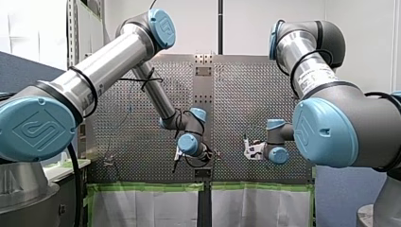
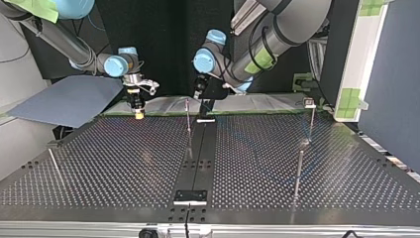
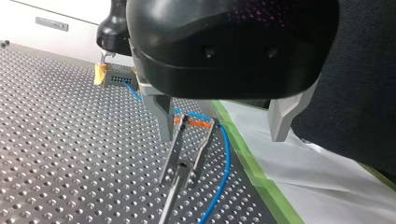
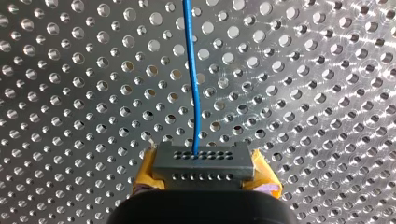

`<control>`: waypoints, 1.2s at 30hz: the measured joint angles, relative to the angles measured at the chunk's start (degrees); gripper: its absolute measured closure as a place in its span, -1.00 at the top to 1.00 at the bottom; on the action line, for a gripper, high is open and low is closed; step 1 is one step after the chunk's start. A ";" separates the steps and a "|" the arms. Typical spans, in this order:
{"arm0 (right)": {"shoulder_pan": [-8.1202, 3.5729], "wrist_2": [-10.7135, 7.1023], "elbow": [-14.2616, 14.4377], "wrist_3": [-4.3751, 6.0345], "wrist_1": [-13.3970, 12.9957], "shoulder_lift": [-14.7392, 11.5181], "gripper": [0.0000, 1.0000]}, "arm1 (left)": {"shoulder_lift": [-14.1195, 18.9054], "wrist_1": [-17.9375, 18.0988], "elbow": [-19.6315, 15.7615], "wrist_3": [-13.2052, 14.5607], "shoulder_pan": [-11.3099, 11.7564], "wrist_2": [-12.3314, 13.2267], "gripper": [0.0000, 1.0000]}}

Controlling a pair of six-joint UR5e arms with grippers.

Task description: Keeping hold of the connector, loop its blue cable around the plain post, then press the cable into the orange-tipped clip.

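My right gripper (image 4: pixel 204 173) is clenching the grey connector (image 4: pixel 203 161) between its yellow pads (image 4: pixel 145 176), over the perforated table (image 4: pixel 70 93). The blue cable (image 4: pixel 192 84) is leaving a hole in the connector's face and running straight away from it across the table.

In the left wrist view, my left gripper (image 3: pixel 222 137) is hovering with its metal fingers (image 3: pixel 161 116) spread wide, grasping nothing. It is hanging near the orange-tipped clip (image 3: pixel 196 124). The cable is coming in from the connector, which the other gripper is holding farther off. It is crossing the clip at its orange tips, then bending down along the table beside a strip of green tape (image 3: pixel 252 163). I cannot tell whether it is seated inside the clip.

In the top view, both grippers are hanging near each other at the table's far edge.
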 joint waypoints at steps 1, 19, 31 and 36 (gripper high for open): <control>0.00 0.00 0.00 0.00 0.01 0.00 -1.00 | 0.00 0.31 -0.01 -0.18 -0.05 0.06 1.00; -0.14 -0.72 0.02 0.28 0.03 0.00 -1.00 | 0.00 4.25 -0.03 -4.46 -0.72 4.18 1.00; -0.15 -0.73 0.02 0.30 0.07 0.00 -1.00 | 0.01 4.04 -0.03 -5.69 -0.84 4.29 1.00; -0.10 -0.74 0.02 0.27 0.13 0.00 -1.00 | 0.00 3.87 -0.03 -5.92 -0.90 4.22 1.00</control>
